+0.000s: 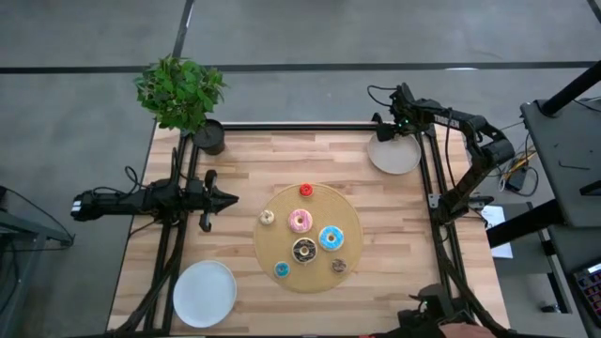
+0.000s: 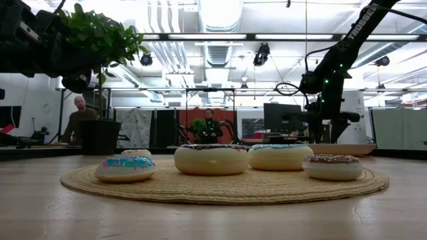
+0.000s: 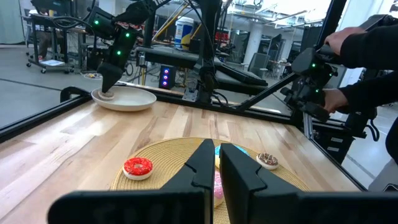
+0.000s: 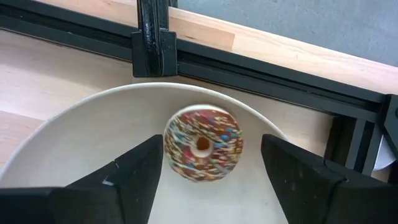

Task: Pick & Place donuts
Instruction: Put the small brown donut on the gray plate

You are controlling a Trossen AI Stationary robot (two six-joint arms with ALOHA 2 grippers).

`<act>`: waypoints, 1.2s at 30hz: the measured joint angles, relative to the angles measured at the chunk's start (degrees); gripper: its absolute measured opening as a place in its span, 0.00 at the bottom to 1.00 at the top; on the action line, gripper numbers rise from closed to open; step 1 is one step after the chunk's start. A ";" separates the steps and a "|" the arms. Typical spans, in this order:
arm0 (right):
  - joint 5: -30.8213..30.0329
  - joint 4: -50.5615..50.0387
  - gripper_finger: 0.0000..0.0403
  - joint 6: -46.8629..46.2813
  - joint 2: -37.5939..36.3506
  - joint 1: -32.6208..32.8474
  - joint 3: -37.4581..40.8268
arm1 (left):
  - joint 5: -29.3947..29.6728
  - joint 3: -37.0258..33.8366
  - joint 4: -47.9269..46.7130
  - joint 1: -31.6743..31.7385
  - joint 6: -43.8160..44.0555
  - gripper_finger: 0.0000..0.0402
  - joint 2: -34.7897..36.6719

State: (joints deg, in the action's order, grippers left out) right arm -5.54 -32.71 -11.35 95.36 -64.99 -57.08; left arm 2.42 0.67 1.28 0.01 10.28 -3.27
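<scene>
Several donuts lie on the round tan mat (image 1: 272, 249): red (image 1: 306, 191), cream (image 1: 268, 218), pink (image 1: 300, 222), light blue (image 1: 331, 238), chocolate (image 1: 304, 251) and two tiny ones. A chocolate donut with sprinkles (image 4: 202, 146) lies flat in the white plate (image 4: 93, 124) at the far right corner. My right gripper (image 4: 211, 140) points steeply down over it, open, one finger on either side of the donut without touching it. My left gripper (image 1: 230, 199) waits shut at the table's left side, pointing level toward the mat.
A second white plate (image 1: 204, 293) sits at the near left corner. A potted plant (image 1: 180, 91) stands at the far left corner. Black frame rails (image 4: 152, 37) run just behind the far right plate. A person's hands (image 3: 348, 43) hold a device at the table's near right corner.
</scene>
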 joint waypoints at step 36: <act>6.11 -1.88 0.62 4.86 -8.13 19.90 0.00 | 0.02 0.00 -0.02 0.00 0.02 0.00 0.00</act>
State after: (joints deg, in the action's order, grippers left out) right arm 0.57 -34.59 -6.50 87.24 -45.09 -57.08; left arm 2.43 0.67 1.26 0.01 10.30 -3.27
